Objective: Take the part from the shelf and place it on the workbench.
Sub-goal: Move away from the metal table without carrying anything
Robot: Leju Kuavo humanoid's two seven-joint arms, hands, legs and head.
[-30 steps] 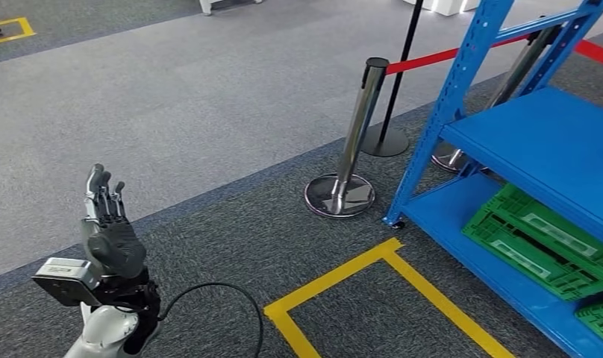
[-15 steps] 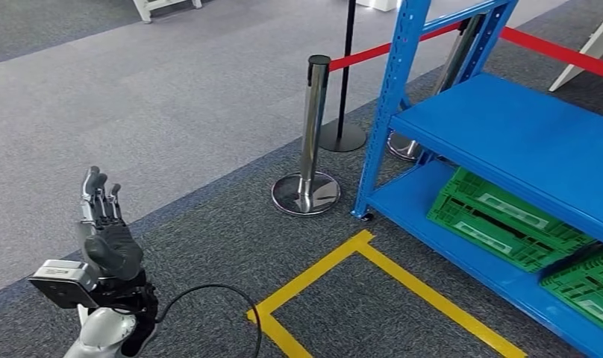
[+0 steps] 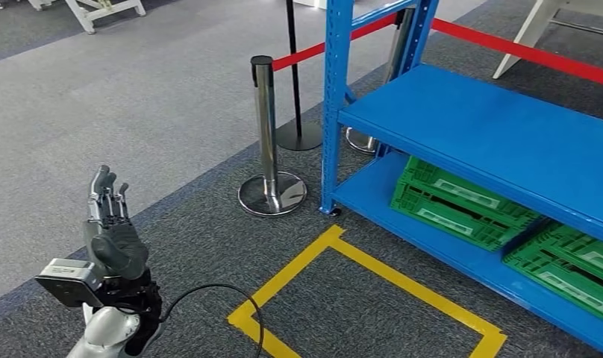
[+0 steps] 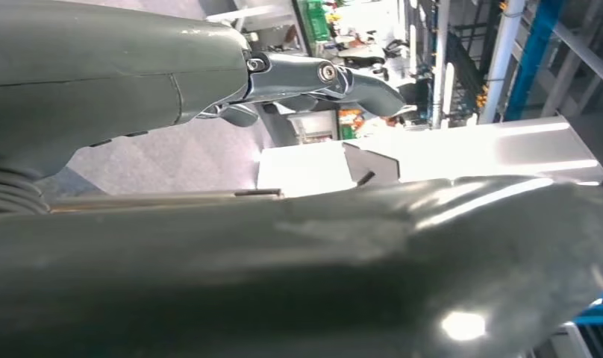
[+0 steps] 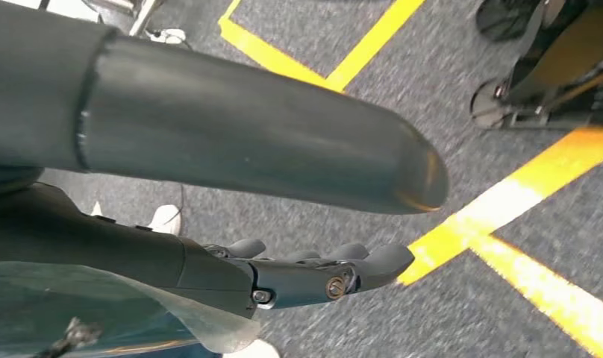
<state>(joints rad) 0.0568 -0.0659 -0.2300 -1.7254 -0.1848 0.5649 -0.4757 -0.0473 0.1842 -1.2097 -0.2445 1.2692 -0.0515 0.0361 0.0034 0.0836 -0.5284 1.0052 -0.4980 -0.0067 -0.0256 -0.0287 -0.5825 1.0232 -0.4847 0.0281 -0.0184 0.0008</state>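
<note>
The blue metal shelf (image 3: 492, 142) stands to my right in the head view. Two stacks of green plastic crates (image 3: 459, 201) (image 3: 567, 265) lie on its lower board. My left hand (image 3: 112, 231) is raised at the lower left, well away from the shelf, with its fingers straight, apart and holding nothing. The left wrist view shows its fingers (image 4: 321, 73) stretched out in the air. In the right wrist view my right hand (image 5: 283, 276) hangs over the carpet, fingers extended and holding nothing.
A chrome stanchion (image 3: 267, 142) with a red belt (image 3: 530, 54) stands just left of the shelf's corner post. A yellow tape rectangle (image 3: 358, 257) marks the grey carpet in front of the shelf. A black cable (image 3: 231, 298) loops from my left arm.
The whole picture has slid left: the camera has turned towards the shelf, bringing more of it and of the green crates into view. My left hand keeps its raised, spread pose.
</note>
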